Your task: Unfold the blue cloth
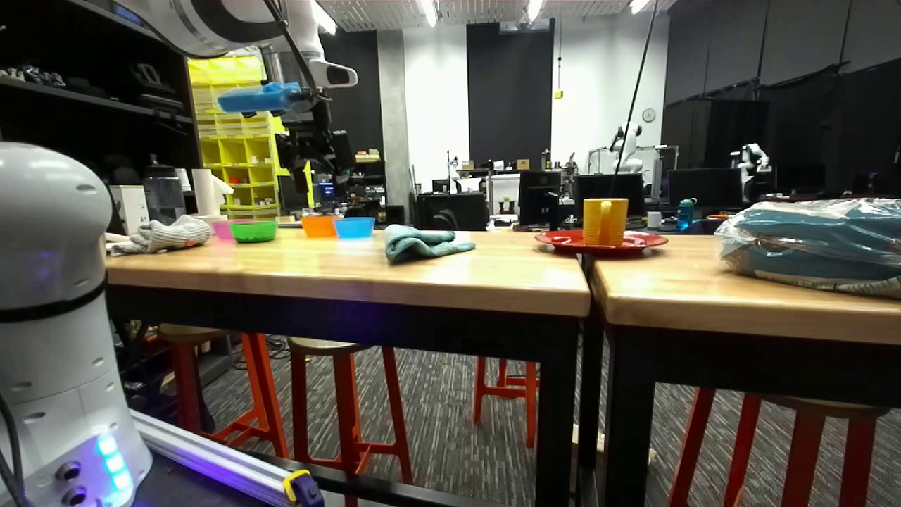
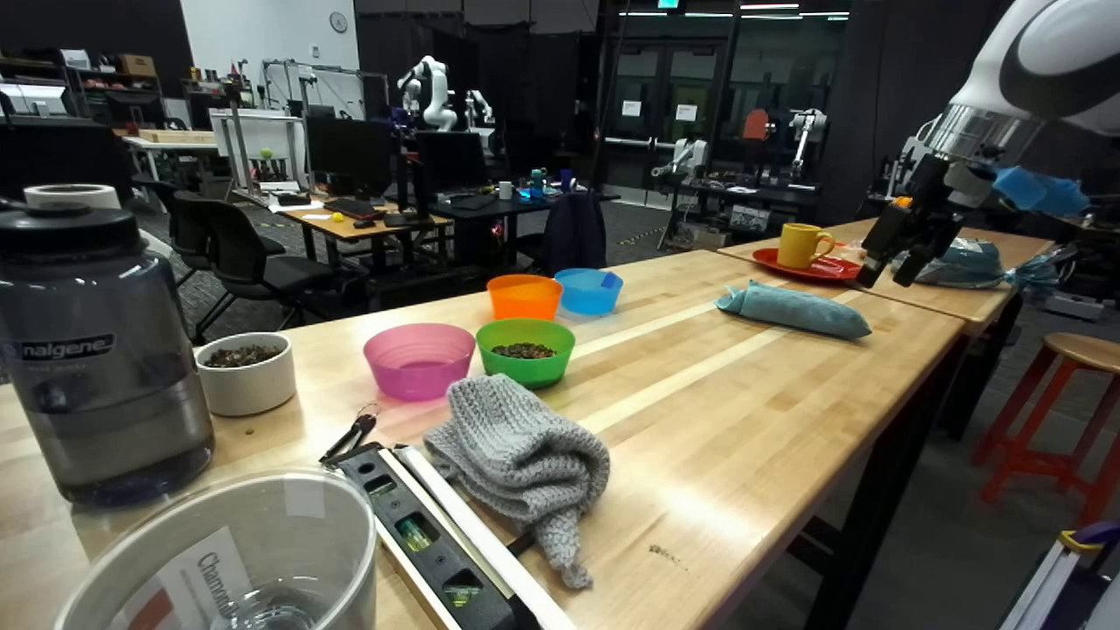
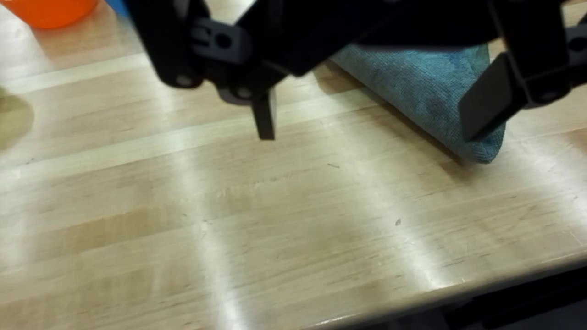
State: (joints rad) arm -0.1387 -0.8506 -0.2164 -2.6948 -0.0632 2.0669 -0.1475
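- The blue cloth (image 2: 796,312) is laid on the wooden table (image 2: 700,420), btwn the blue bowl (image 2: 584,300) & the red plate (image 1: 559,241), folded up into a long narrow shape w/ one end bunched
- In an exterior view the gripper (image 1: 322,179) is held in the air, w/ a clear gap to the table below
- In the wrist view its fingers (image 3: 487,101) are spread wide, & the cloth's narrow end is partly covered by one of them
- More of the cloth is blocked by the gripper in that view, so the no. of folds can't really be made out
- The yellow mug (image 2: 796,245) is stood upright on the plate, which is set at the join w/ the 2nd table (image 1: 704,282)
- A bulky blue bundle (image 1: 816,239), wrapped in clear plastic, is placed on the 2nd table
- The orange bowl (image 2: 525,302), pink bowl (image 2: 420,372) & green bowl (image 2: 529,374) are grouped w/ the blue one; dark dried bits (image 2: 525,350) are held in the green bowl
- A grey knitted cloth (image 2: 525,455) is bunched nr the green bowl, just beside a level (image 2: 437,560)
- At that same end a white pot (image 2: 249,389) of dried leaves (image 2: 243,355), a grey bottle (image 2: 96,376) w/ a black lid & a clear tub (image 2: 346,569) w/ a label are placed
- Stools (image 1: 327,346) w/ red legs are seen under the tables
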